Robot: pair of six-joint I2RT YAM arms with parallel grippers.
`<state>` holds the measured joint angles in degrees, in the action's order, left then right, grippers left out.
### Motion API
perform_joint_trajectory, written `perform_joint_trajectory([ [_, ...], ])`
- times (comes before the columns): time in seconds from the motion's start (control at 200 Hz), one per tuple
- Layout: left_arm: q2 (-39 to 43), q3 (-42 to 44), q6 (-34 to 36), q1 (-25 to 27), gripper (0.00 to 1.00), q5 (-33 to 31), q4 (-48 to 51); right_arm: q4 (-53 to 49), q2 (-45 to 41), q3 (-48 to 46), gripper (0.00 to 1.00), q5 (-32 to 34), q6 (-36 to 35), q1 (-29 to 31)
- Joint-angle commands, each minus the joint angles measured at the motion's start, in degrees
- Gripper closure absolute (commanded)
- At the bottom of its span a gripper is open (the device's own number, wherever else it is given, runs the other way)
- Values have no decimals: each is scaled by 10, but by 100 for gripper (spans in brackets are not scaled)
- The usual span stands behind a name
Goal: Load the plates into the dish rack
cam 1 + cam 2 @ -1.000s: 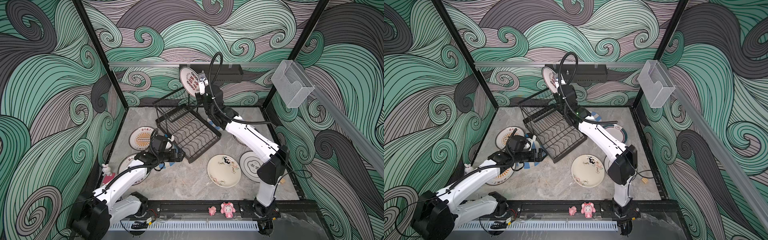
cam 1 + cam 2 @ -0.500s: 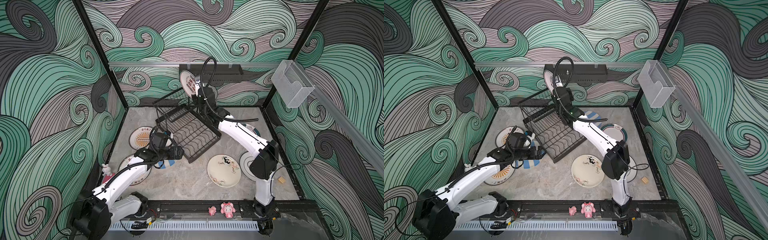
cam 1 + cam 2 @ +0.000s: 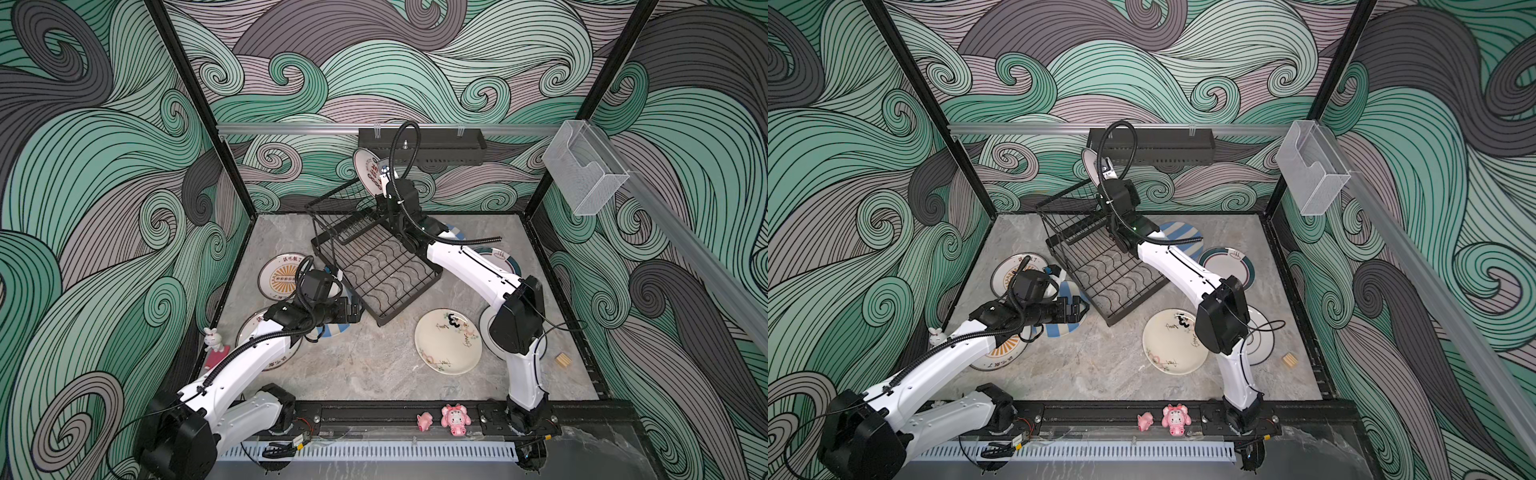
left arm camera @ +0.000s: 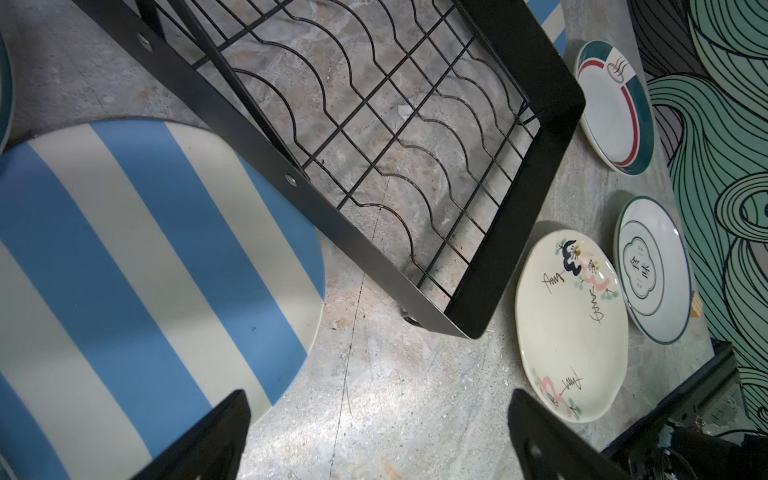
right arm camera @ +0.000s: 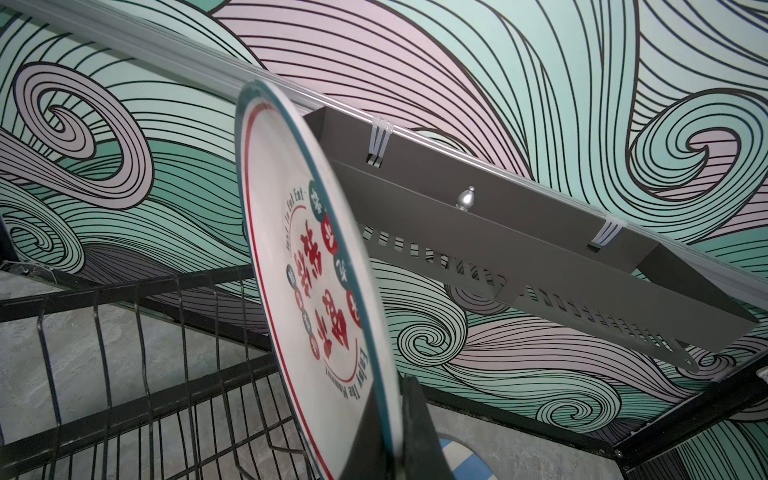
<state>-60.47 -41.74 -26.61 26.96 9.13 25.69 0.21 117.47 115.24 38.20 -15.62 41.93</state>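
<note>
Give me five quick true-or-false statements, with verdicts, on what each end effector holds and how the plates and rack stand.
1. The right end effector is shut on the red-lettered plate. True.
2. The left end effector grips the blue-striped plate. False: its jaws stand open and hold nothing, and that plate lies on the table.
3. Plates already sit in the rack's lower tray. False: it holds none.
4. The cream plate with drawings lies flat on the table. True.
5. The red-lettered plate is held level. False: it stands on edge by the upper basket.
</note>
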Motion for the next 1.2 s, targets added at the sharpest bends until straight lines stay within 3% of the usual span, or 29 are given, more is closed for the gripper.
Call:
perform_joint_trajectory([
  [0.0,11,2,1,0,1,-13,6,39,4,28,100,32,13,-7],
  [0.73,19,3,2,0,1,-15,9,11,25,23,100,56,44,-12],
  [1.196,29,6,2,0,1,-17,12,-12,61,68,100,61,44,-12],
])
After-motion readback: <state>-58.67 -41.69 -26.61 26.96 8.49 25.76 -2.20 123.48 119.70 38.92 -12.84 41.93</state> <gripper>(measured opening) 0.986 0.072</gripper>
